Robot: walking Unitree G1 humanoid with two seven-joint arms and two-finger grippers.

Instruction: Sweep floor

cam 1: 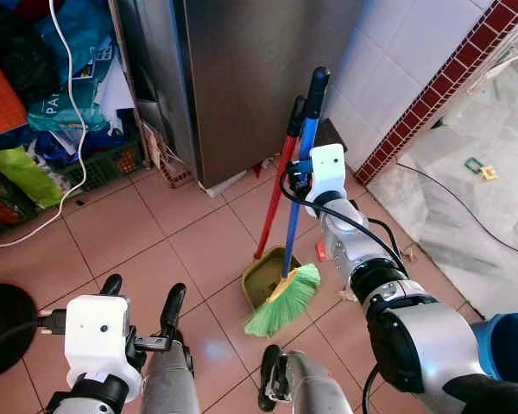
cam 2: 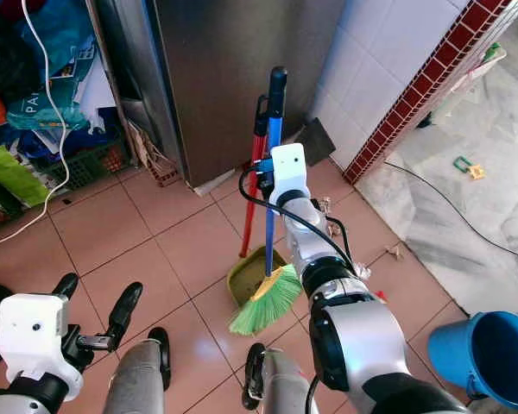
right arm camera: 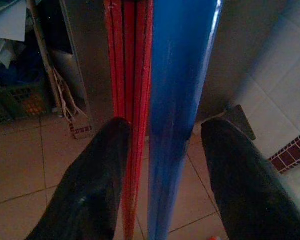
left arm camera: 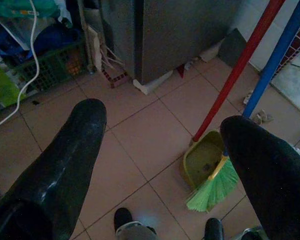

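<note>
A broom with a blue handle (cam 1: 295,211) and green bristles (cam 1: 285,304) leans upright against the steel cabinet. Beside it stands a dustpan with a red handle (cam 1: 276,198) and an olive pan (cam 1: 261,282). My right arm (cam 1: 354,246) reaches up to both handles at mid-height. In the right wrist view my right gripper (right arm camera: 160,132) is open, its fingers (right arm camera: 97,180) straddling the red handle (right arm camera: 130,75) and the blue handle (right arm camera: 182,90). My left gripper (cam 1: 143,291) hangs low at the left, open and holding nothing.
The steel cabinet (cam 1: 242,78) stands behind the broom, with a white tiled wall (cam 1: 388,60) to its right. A green crate (cam 1: 95,164) and bags clutter the left, and a white cable (cam 1: 82,155) trails over them. A blue bucket (cam 1: 509,345) sits at the lower right.
</note>
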